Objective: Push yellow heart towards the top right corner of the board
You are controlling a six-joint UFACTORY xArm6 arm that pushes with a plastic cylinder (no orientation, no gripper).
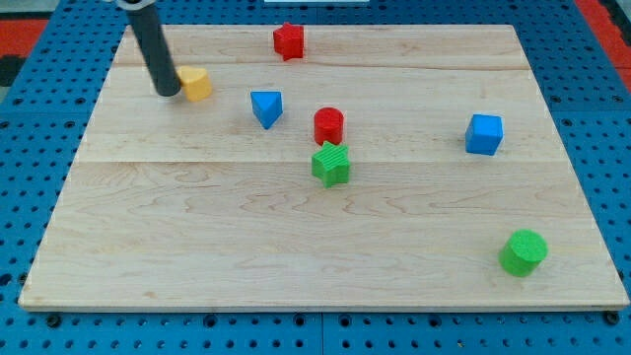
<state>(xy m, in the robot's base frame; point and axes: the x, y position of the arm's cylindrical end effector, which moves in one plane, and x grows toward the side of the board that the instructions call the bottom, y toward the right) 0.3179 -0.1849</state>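
The yellow heart [196,84] lies near the top left of the wooden board [296,247]. My tip [167,93] rests on the board just left of the heart, touching or almost touching its left side. The dark rod rises from there toward the view's top left. The board's top right corner [515,30] is far off to the right.
A red star-like block [289,41] sits at the top centre. A blue triangular block [266,106], a red cylinder [328,125] and a green star [331,164] lie mid-board. A blue cube [484,134] is at the right, a green cylinder [523,252] at the bottom right.
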